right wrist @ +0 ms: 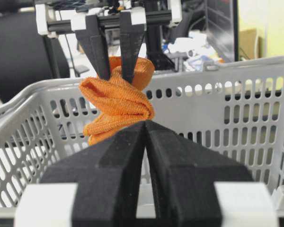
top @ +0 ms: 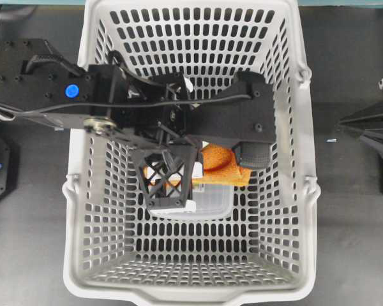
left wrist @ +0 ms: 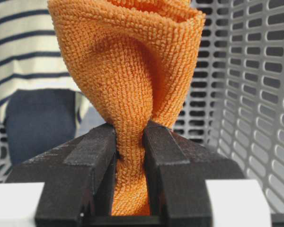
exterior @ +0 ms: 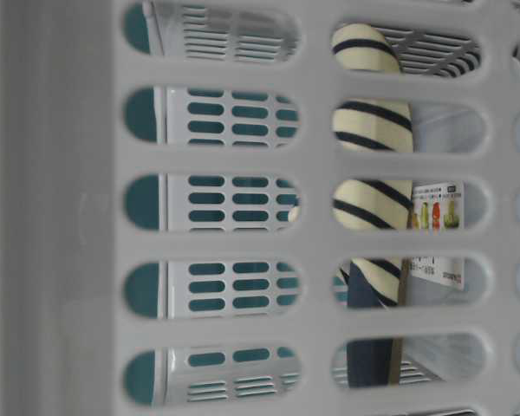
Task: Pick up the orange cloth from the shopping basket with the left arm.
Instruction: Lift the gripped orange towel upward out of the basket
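The orange cloth (top: 225, 167) hangs bunched from my left gripper (top: 201, 169) inside the light grey shopping basket (top: 306, 210). In the left wrist view the gripper (left wrist: 130, 130) is shut on a fold of the cloth (left wrist: 132, 71). In the right wrist view the left gripper (right wrist: 116, 75) holds the cloth (right wrist: 116, 101) at about the height of the basket rim (right wrist: 217, 71). My right gripper (right wrist: 146, 124) is shut and empty, outside the basket at the right (top: 345, 123).
A striped cream and navy fabric item (left wrist: 23, 56) and a dark blue item (left wrist: 38, 118) lie in the basket behind the cloth. A clear plastic container (top: 210, 201) lies on the basket floor. The basket walls (left wrist: 255, 94) stand close around the left gripper.
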### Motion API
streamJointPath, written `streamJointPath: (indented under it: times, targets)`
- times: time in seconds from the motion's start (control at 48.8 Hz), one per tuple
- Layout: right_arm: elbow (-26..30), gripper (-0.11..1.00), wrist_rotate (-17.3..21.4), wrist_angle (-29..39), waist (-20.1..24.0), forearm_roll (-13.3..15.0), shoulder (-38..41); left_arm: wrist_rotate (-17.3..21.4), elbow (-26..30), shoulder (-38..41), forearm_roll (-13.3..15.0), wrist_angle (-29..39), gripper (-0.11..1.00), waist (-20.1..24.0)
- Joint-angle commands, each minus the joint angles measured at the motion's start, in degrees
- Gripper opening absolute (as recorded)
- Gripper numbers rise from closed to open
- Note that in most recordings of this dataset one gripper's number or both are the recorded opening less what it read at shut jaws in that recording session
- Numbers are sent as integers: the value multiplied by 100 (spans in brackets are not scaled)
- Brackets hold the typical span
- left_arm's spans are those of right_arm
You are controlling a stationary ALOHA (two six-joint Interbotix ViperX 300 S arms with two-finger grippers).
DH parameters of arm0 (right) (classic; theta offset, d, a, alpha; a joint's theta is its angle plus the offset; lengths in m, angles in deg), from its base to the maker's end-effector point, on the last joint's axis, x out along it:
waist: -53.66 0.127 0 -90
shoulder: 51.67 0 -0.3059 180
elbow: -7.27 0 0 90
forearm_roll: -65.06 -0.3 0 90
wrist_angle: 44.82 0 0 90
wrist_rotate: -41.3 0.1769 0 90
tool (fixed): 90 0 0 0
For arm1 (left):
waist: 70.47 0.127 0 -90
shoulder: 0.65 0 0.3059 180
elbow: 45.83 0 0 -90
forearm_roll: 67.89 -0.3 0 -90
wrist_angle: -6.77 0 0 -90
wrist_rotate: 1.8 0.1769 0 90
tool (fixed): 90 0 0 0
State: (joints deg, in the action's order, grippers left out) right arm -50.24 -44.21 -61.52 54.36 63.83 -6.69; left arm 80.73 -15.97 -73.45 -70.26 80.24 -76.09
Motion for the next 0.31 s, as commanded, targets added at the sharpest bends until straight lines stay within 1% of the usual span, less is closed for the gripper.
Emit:
streamJointPath:
  times: [0.0,0.287]
  targets:
    - [44,0,9,-26,18,-18,26,9,167,-185,-18,-18,14,26]
    - [18,0,9,-53,18,-18,26,9,158,-193,-18,-18,14,44]
